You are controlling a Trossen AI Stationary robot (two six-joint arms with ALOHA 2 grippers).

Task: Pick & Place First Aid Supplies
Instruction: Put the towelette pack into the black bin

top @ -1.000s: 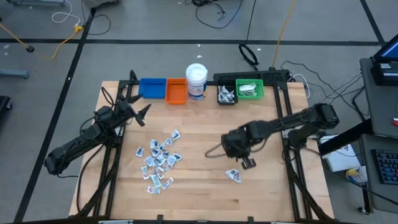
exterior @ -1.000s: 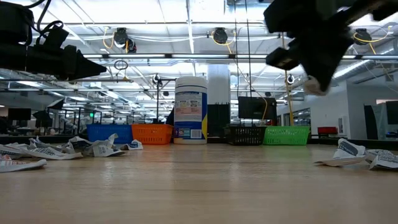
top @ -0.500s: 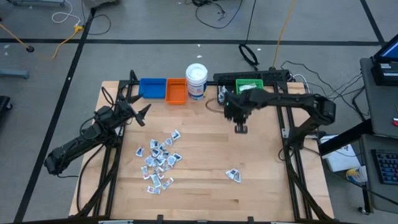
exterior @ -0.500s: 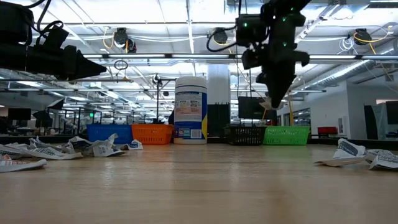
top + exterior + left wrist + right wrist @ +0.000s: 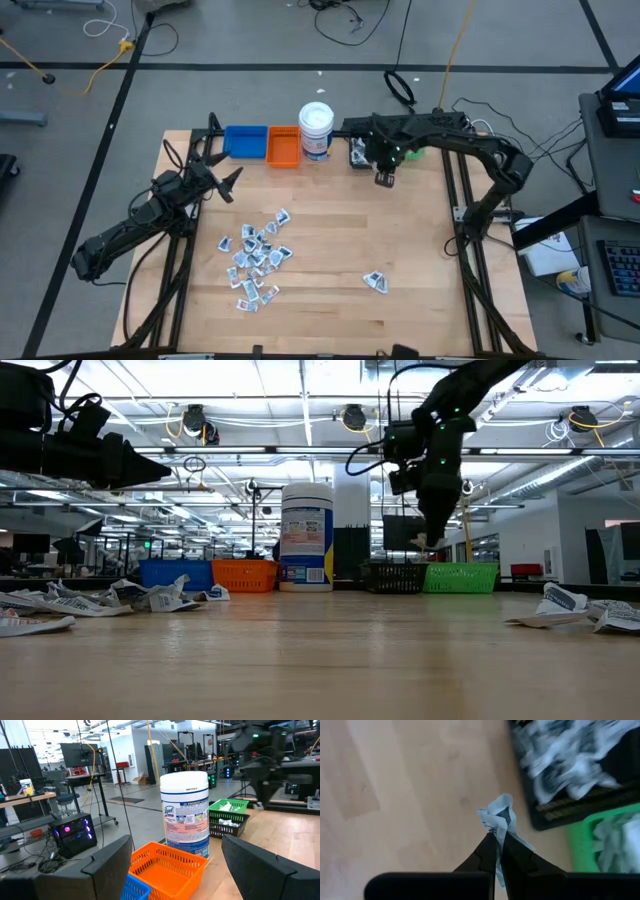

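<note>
Right hand (image 5: 383,179) is hanging above the far part of the bench (image 5: 330,300), just in front of the black bin (image 5: 363,154), and its fingers are pressing together on one crumpled light-blue packet (image 5: 499,816). From its wrist camera I am seeing that packet sticking out past the fingertips, over bare wood, with the black bin and the green bin (image 5: 602,845) close beside it; both bins are already holding packets. In the low view the right arm is reaching in from above with the packet as a small pale speck under the hand.

Left hand (image 5: 227,182) is waiting raised over the bench's left side, fingers spread wide and holding nothing; its own camera is looking toward the white jar (image 5: 185,812), the orange bin (image 5: 167,865) and the blue bin (image 5: 244,141).

On the bench I am noting a loose pile of packets (image 5: 256,258) left of centre, and a small separate cluster (image 5: 376,282) lying toward the right front.
</note>
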